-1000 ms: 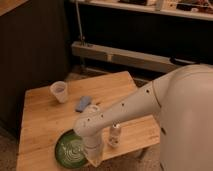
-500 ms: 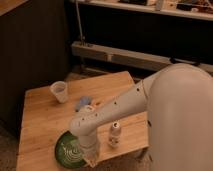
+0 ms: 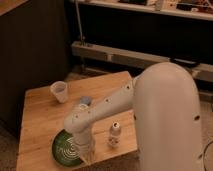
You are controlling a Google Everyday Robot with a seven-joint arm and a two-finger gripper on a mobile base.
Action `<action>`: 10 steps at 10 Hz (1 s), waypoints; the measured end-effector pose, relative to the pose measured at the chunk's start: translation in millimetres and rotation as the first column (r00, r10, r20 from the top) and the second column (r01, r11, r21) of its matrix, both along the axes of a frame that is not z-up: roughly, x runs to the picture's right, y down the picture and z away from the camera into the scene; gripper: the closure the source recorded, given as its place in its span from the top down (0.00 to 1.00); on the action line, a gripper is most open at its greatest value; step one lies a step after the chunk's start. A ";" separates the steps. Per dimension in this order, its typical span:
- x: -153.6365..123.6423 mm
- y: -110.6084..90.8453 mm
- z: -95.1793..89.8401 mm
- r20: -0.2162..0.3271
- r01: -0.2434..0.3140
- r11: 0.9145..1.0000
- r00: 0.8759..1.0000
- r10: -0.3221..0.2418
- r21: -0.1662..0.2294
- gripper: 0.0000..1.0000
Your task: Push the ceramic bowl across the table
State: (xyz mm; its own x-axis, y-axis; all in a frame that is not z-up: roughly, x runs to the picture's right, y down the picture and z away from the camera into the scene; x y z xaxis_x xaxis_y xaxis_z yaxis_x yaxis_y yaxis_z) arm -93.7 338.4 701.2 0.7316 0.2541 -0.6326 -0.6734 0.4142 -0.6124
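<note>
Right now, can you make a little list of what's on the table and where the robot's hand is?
table: small, light wood
bowl: dark green, near the front edge
end effector: shut, down at the bowl's rim; touching unclear
cup: white, upright, near the far edge
bottle: small, white, upright, near the front edge
blue thing: mid-table, partly behind the arm

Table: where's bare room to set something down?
Bare wood: the left strip of the table between the white cup and the ceramic bowl, and the far right corner behind the arm. Crowded: the front edge, where the shut claw sits at the bowl's right side, with a small bottle to its right.
</note>
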 end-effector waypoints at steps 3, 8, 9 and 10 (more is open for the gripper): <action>-20.7 -10.4 17.2 0.003 0.013 1.000 1.000 -0.013 0.000 0.00; -44.2 -37.5 28.0 0.020 0.033 0.999 0.999 -0.034 0.042 0.00; -51.0 -42.3 29.9 0.025 0.038 0.998 0.999 -0.040 0.052 0.00; -57.7 -44.6 31.3 0.031 0.047 0.997 0.998 -0.049 0.058 0.00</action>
State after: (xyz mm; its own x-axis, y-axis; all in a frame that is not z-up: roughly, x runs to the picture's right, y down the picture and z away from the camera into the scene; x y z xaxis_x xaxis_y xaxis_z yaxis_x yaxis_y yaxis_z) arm -151.4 293.8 732.5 0.7641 0.2527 -0.5936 -0.6316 0.4805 -0.6084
